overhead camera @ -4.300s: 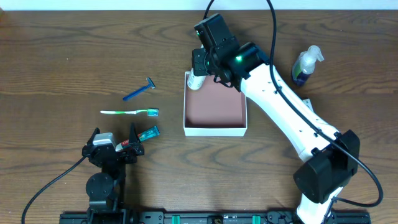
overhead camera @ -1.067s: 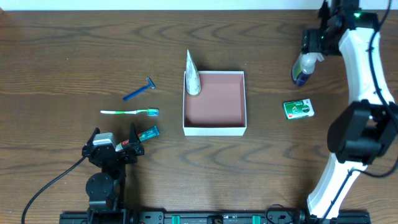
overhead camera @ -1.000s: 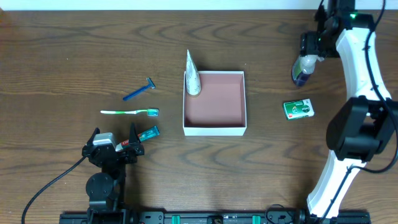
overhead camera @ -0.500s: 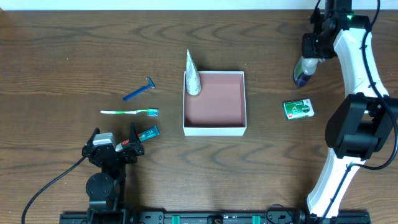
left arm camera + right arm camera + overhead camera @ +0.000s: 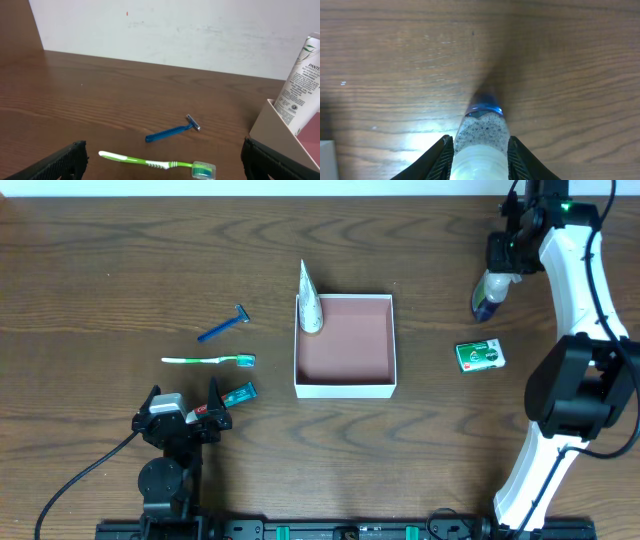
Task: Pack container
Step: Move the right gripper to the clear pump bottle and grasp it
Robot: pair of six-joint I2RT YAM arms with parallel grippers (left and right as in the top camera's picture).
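Showing the right claw (image 5: 500, 265) now at the counter's far right corner, having left the white tube (image 5: 310, 305) propped in the far-left corner of the shallow white cardboard box with pink-brown inside (image 5: 345, 389) at mid-counter. Its fingers (image 5: 441, 159) are on both sides of a clear spray bottle with blue base (image 5: 487, 295), not yet gripping it, probably the next item to pack. Left claw (image 5: 183, 404), near-left edge, rests spread open.

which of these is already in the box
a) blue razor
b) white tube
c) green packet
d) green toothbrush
b: the white tube leans in a corner inside the container, while the other three lie outside it.
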